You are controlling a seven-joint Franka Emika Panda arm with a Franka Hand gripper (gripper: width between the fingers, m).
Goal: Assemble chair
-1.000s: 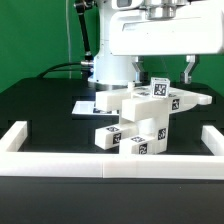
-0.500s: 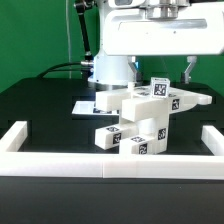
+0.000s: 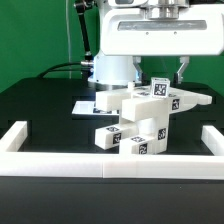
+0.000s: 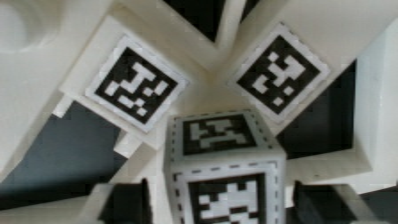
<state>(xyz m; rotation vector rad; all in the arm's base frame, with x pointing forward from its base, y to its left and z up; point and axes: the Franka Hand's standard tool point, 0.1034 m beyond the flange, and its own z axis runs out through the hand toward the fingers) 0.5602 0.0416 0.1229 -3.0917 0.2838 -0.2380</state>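
The half-built chair (image 3: pixel 140 120) sits mid-frame on the table (image 3: pixel 40 105). The jaws straddle its topmost tagged block (image 3: pixel 160 88) (probably to screw it tight), but I cannot tell whether they grip it.

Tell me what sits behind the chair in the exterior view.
Behind the chair a marker board lies flat, and the white robot base rises farther back. The chair covers the board's remaining part.
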